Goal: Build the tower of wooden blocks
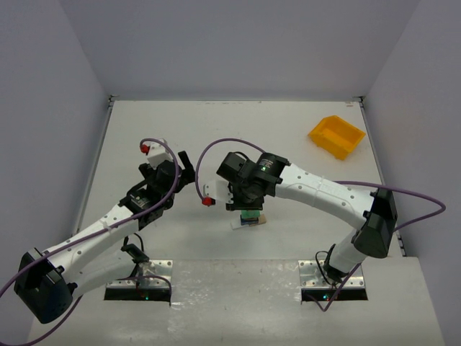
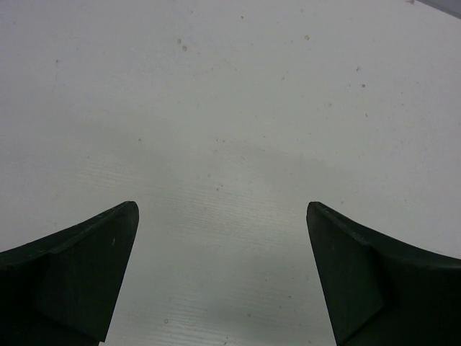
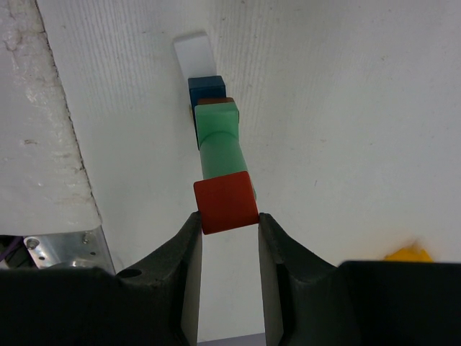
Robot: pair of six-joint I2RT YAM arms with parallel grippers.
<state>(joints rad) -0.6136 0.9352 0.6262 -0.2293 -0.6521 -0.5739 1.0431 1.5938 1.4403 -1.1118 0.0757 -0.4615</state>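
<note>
- Wood block tower (image 1: 250, 218) stands to the right of your left gripper (image 2: 223, 274), which is spread wide over bare table (image 2: 230, 108). It sits directly under your right gripper (image 3: 228, 220).
- The right wrist and top external views show the stack. The fingertips pinch a red block (image 3: 225, 202) atop a green pillar (image 3: 218, 144), a blue block (image 3: 207, 88) and a pale plank (image 3: 194, 52).
- The blocks look smooth, painted and square-edged.

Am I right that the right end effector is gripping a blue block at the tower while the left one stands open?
Not quite: the right wrist view shows the right end effector gripping a red block, not blue; the rest holds.
</note>
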